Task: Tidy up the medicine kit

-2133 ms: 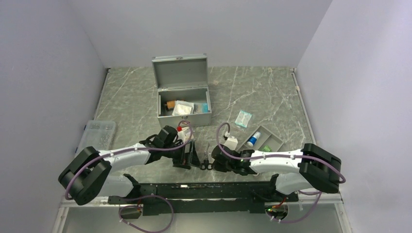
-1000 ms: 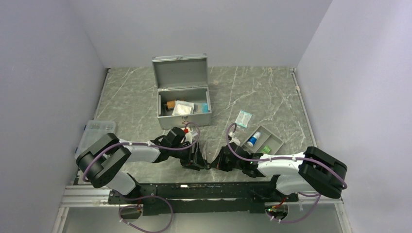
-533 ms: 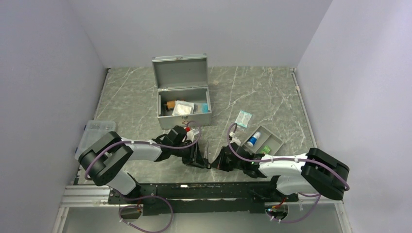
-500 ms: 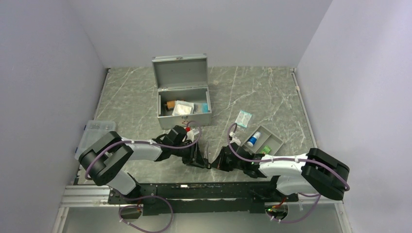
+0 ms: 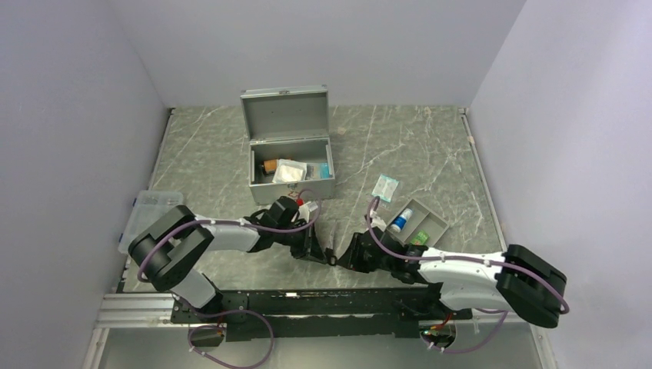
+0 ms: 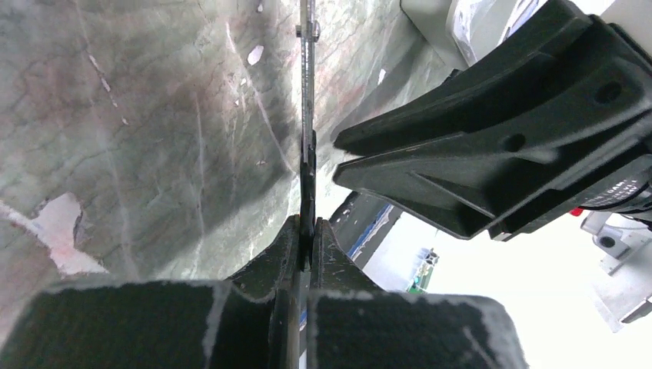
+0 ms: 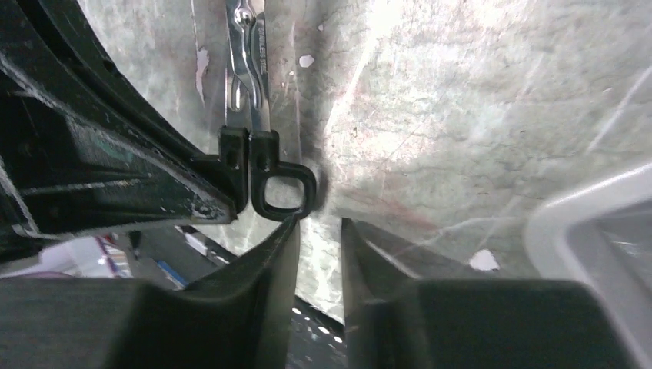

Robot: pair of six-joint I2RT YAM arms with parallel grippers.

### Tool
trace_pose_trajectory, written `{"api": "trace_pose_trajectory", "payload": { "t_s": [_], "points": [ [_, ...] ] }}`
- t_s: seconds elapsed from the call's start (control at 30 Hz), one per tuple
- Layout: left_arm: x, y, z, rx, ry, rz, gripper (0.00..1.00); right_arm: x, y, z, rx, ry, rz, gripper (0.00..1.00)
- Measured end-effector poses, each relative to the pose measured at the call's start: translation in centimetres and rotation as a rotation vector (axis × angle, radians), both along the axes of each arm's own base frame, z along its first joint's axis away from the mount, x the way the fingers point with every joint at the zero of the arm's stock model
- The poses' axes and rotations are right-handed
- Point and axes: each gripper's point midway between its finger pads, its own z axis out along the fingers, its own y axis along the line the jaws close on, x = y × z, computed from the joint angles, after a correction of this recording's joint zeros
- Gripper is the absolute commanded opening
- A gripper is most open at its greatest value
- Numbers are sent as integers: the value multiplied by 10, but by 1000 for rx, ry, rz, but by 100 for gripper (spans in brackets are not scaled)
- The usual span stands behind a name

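Mid-handoff I reckon: my left claw (image 6: 306, 231) is clamped on the scissors (image 7: 257, 77), my right claw (image 7: 319, 227) is parted and empty beside their handle loop, so next I'd lift them into the open medicine kit (image 5: 292, 189) just beyond.

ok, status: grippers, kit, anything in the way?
Left gripper shut on scissors. Right gripper open, just off the handle loop. Medicine kit open, lid up. Right gripper crowds the left.

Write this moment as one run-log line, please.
left hand: shut on scissors | right hand: open, by scissors handle | medicine kit: lid open
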Motion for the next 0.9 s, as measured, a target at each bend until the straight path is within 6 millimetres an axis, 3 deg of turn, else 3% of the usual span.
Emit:
{"api": "trace_pose_trajectory", "payload": {
  "t_s": [0.07,0.17,0.4,0.53,0.67,0.9],
  "points": [
    [2,1,4,11,-15,3,0,1,-6,5,-11,-22,-4,46],
    [9,3,21,22,-77,7,0,3,-16,17,-14,-60,-23,50],
    [36,-2,105,-21,-324,16,0,17,-35,61,-10,-179,-94,53],
    [49,0,143,-3,-438,12,0,24,-43,72,-63,-223,-109,57],
    [53,9,158,63,-515,-30,0,32,-46,89,-109,-283,-91,57],
    [35,38,166,186,-573,-218,0,44,-38,153,-91,-463,-13,59]
  ]
}}
